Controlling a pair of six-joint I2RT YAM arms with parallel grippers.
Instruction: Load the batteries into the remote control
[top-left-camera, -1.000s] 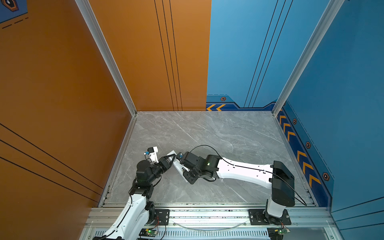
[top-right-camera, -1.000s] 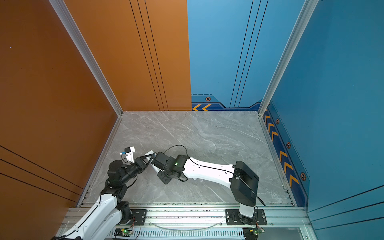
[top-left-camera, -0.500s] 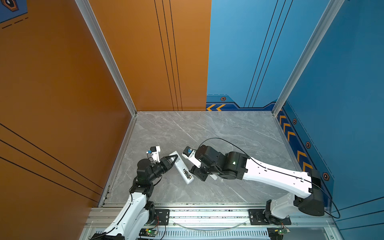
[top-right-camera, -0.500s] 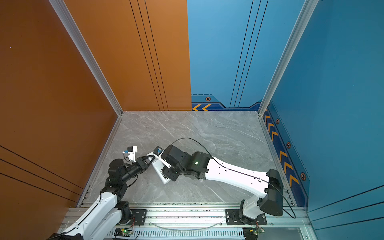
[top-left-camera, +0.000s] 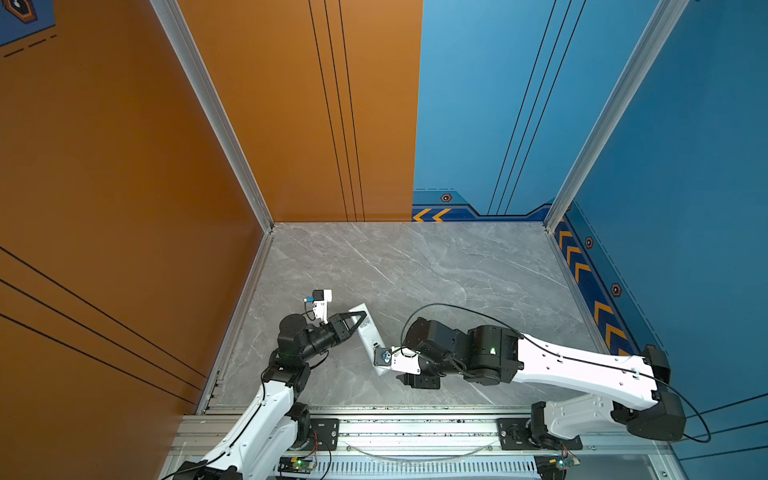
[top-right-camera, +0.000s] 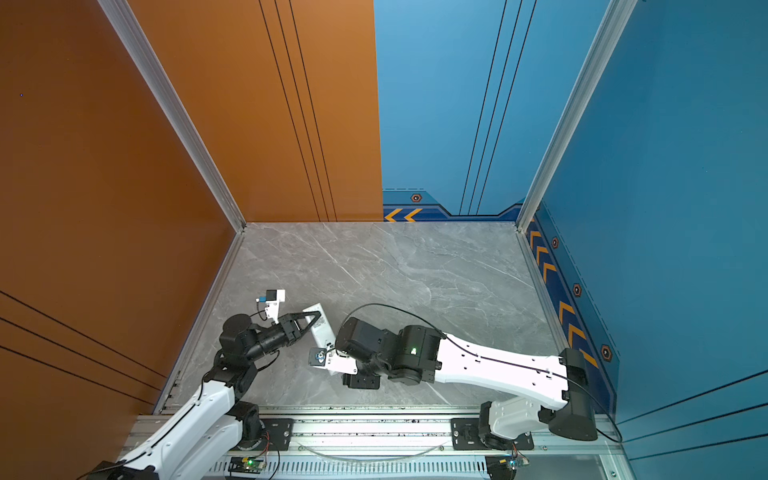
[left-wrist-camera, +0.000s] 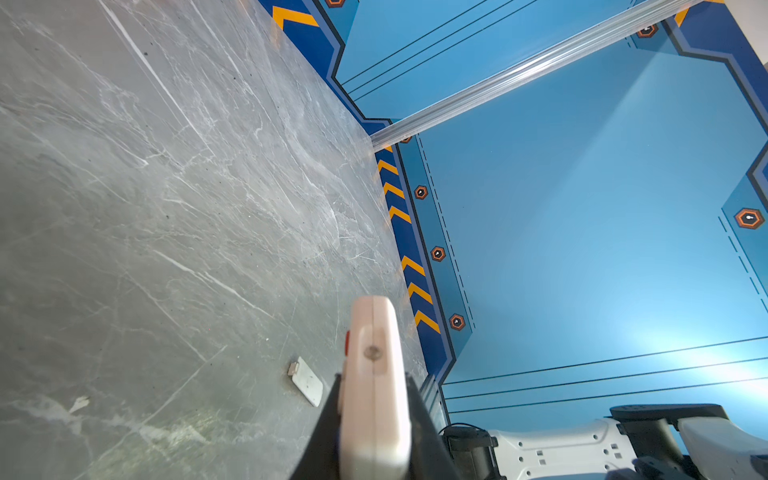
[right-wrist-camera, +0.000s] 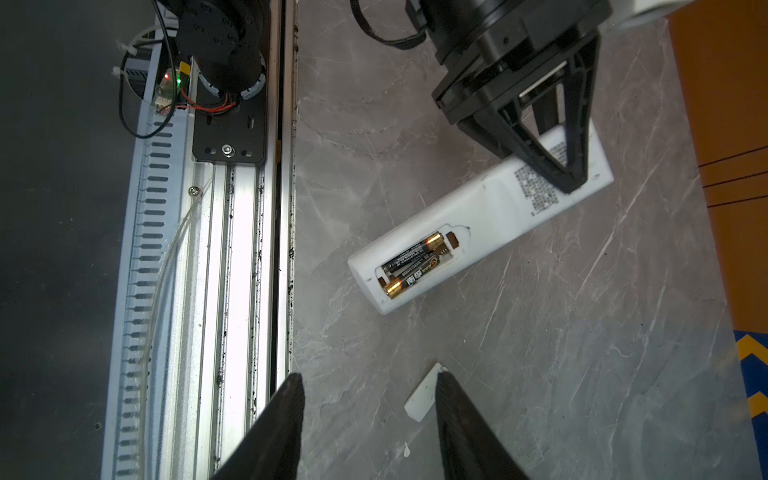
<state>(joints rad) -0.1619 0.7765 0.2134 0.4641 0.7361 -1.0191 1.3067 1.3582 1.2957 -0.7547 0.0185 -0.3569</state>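
The white remote control (right-wrist-camera: 490, 212) is held back up above the grey table with its battery bay uncovered. Two batteries (right-wrist-camera: 415, 264), black with gold ends, sit side by side in the bay. My left gripper (right-wrist-camera: 569, 183) is shut on the remote's label end; in the left wrist view the remote control (left-wrist-camera: 374, 345) fills the gap between the left gripper (left-wrist-camera: 374, 376) fingers. My right gripper (right-wrist-camera: 369, 378) hangs open over bare table, apart from the remote, with nothing between its fingers. In both top views the remote control (top-left-camera: 371, 338) (top-right-camera: 322, 332) is between the two arms.
A small white battery cover (right-wrist-camera: 424, 395) lies loose on the table beside one right finger; it also shows in the left wrist view as the cover (left-wrist-camera: 306, 381). The aluminium front rail (right-wrist-camera: 245, 249) runs close by. An orange wall (top-left-camera: 124, 208) stands on the left.
My right arm has drawn back from the remote toward the right and front, and its jaws have opened wider. The left gripper has kept its hold on the remote.
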